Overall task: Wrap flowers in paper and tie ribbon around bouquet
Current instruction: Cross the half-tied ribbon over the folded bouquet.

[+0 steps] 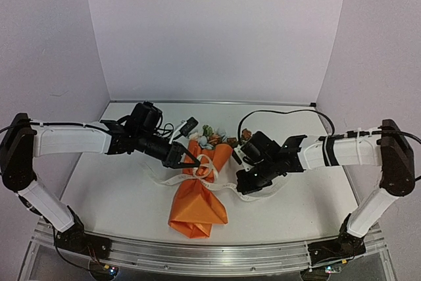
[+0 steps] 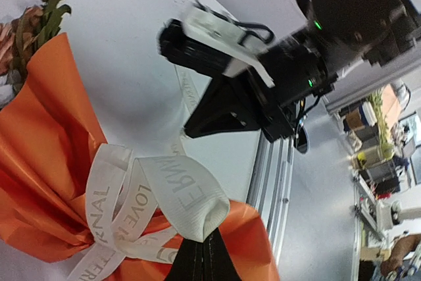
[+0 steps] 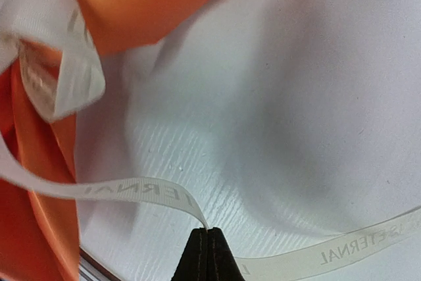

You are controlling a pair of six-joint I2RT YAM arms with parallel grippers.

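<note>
My left claw (image 2: 205, 236) is pinched tight on a loop of the ribbon (image 2: 177, 195) right at the waist of the bouquet (image 1: 200, 192), with my jaws fully together and only the cream fabric between them. My right claw (image 3: 209, 233) is clamped closed too, on a flat strand of the same ribbon just right of the bouquet, low over the table (image 1: 118, 195). The bouquet lies between my two claws, its flowers (image 1: 214, 137) at the far end and its orange paper (image 1: 194, 218) fanning out toward my bases.
</note>
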